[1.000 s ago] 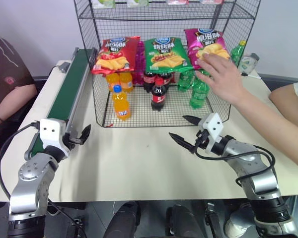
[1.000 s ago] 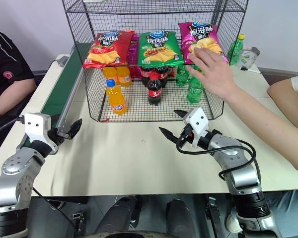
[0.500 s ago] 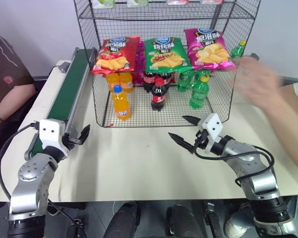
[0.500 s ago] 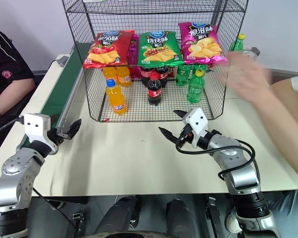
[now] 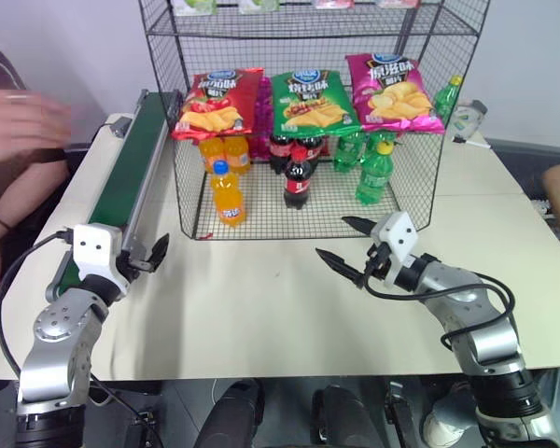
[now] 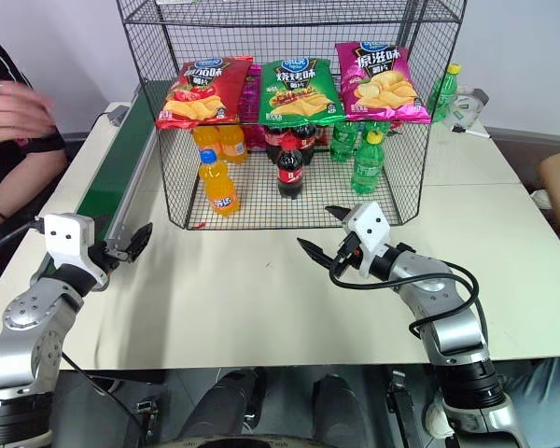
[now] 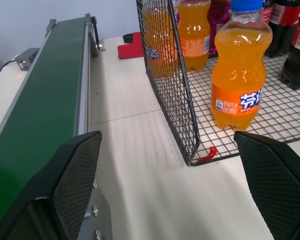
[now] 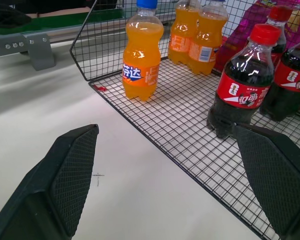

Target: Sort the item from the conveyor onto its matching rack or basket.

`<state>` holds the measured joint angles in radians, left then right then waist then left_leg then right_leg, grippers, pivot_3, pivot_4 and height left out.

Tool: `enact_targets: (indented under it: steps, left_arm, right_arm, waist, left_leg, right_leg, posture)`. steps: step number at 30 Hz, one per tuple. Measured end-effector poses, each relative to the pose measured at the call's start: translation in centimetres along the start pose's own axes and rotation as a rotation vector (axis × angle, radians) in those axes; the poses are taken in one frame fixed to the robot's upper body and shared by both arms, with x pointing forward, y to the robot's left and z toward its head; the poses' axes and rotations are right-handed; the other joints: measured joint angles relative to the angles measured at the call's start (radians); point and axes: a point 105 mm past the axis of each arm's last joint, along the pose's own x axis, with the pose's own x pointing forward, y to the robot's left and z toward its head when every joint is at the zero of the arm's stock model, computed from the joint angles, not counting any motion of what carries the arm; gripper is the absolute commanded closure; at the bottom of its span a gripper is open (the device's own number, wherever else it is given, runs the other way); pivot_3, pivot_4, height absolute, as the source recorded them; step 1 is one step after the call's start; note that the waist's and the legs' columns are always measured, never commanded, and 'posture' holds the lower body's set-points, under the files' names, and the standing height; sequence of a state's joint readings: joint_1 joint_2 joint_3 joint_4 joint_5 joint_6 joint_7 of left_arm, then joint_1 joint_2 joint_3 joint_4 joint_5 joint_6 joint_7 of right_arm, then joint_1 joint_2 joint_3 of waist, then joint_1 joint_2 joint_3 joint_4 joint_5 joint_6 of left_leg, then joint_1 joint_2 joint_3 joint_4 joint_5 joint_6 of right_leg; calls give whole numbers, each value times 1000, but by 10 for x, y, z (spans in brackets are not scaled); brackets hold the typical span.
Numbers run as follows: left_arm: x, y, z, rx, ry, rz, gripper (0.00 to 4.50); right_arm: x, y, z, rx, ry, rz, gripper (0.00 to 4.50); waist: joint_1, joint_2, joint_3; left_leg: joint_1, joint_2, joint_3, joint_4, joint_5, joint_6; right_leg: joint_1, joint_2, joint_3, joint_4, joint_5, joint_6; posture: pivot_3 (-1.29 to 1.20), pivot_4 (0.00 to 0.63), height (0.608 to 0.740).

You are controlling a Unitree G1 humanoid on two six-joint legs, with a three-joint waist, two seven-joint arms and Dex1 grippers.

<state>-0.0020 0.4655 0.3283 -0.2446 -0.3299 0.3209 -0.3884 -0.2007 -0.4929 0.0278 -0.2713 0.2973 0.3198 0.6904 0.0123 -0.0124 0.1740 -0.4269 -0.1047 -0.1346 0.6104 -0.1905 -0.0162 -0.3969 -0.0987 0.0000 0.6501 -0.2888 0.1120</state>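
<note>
While both arms hold still, the person's hand point(image 5: 23, 121) has shifted leftward.

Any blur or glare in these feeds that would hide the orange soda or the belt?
Left eye view: a person's hand at the left edge is motion-blurred; the orange soda bottle and conveyor read sharp. Left wrist view: the bottle is crisp, and the orange bottles behind the rack's mesh wall look softer. Right wrist view: even light, faint sheen on the cola bottle.
</note>
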Motion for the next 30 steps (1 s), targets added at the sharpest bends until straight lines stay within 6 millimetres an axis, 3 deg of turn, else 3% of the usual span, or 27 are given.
enact_targets:
  steps: [30]
  left_arm:
    - [-1,3,-4,-2,8,21,80]
  right_arm:
    - [2,2,1,-2,-4,16,0]
  waist:
    - [0,0,0]
  left_leg:
    - [0,0,0,-1,0,0]
  right_leg:
    - [0,0,0,-1,0,0]
  posture:
    - [0,150,740]
